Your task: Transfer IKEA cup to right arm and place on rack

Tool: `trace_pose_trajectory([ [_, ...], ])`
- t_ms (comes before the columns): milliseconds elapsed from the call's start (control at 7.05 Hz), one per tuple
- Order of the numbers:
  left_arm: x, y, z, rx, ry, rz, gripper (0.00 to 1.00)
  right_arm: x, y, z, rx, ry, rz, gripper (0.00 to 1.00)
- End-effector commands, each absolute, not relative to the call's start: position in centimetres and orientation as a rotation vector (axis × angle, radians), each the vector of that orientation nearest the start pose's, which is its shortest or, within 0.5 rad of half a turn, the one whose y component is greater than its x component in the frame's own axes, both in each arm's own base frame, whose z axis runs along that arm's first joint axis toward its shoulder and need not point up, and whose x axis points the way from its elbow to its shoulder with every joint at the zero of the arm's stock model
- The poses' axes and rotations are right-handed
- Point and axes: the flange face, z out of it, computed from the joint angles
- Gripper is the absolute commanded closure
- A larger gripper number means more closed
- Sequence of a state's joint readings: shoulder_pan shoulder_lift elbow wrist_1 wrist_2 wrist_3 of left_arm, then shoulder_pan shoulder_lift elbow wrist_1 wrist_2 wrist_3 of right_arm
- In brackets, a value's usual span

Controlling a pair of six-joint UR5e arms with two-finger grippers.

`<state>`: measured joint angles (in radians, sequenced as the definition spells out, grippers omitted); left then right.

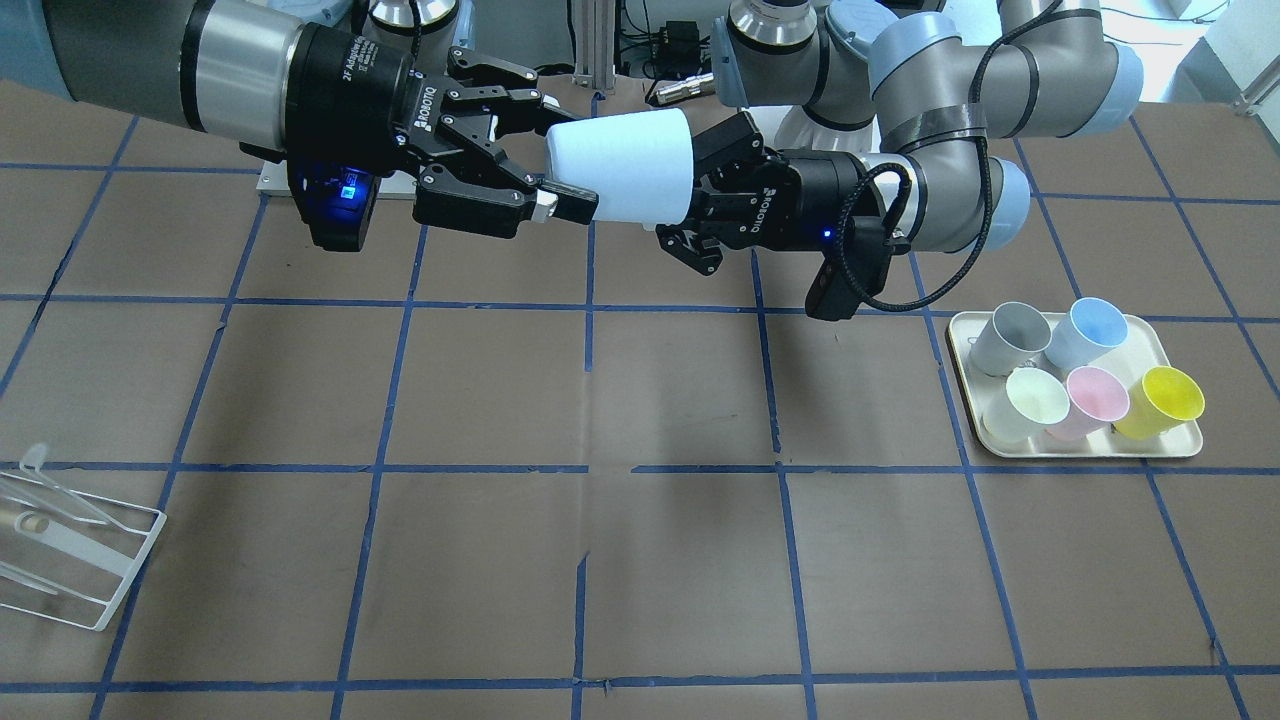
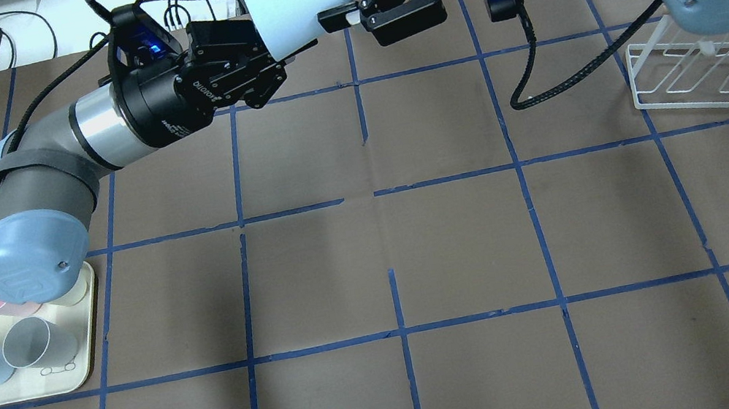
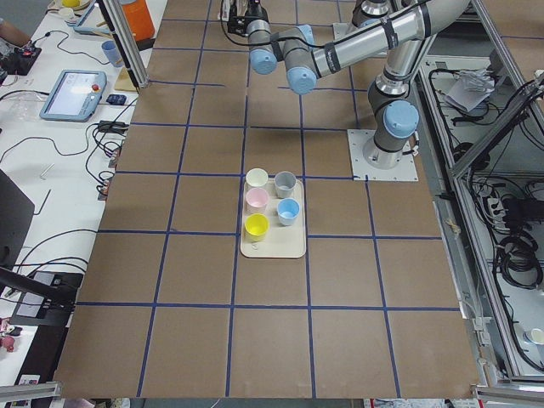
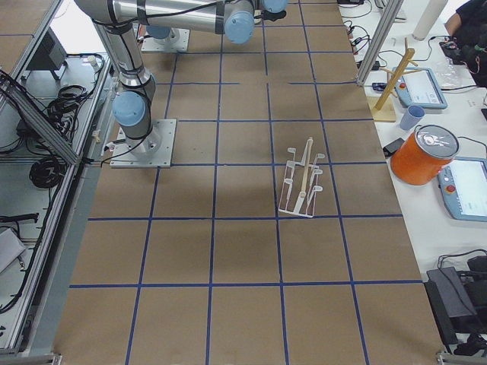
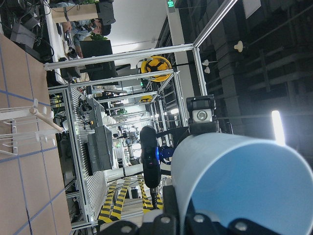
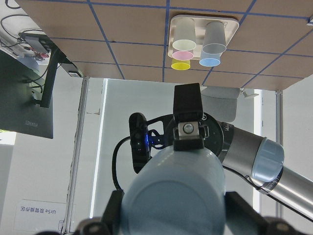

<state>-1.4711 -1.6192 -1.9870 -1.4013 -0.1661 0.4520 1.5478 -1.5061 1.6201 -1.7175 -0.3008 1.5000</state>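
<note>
Handover: pale sky-blue tapered plastic cup (image 1: 625, 165) level between left claw (image 1: 685, 195) at rim, right claw (image 1: 565, 155) at base; clamping of either indiscernible; next, right likely must pinch before left releases.

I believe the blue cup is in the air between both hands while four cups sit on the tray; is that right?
Not quite: the front-facing view shows five cups on the tray. The blue cup is between the left hand and right hand.

Grey arms (image 2: 34, 178), blue jt caps (image 2: 25, 257), braided(?) cable (image 2: 515, 104)
</note>
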Motion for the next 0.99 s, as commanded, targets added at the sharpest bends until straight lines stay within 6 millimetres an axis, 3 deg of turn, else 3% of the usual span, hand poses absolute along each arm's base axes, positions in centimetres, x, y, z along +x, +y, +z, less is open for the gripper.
trace_pose_trajectory([
  [0,-18.3,-49.3,39.7,-0.005,-1.420,0.249,0.00,21.6,-52.4,51.8,1.356,1.460,0.958,0.82],
  [426,-18.4,-49.1,40.1,-0.012,-1.421,0.252,0.00,20.6,-52.7,51.7,1.384,1.465,0.932,0.82],
  [567,-18.4,-48.5,41.3,0.001,-1.429,0.227,0.00,20.1,-52.7,51.3,1.427,1.505,0.891,0.81],
  [851,-18.2,-48.0,41.8,-0.008,-1.525,0.194,0.00,18.9,-53.1,51.0,1.461,1.504,0.866,0.81],
])
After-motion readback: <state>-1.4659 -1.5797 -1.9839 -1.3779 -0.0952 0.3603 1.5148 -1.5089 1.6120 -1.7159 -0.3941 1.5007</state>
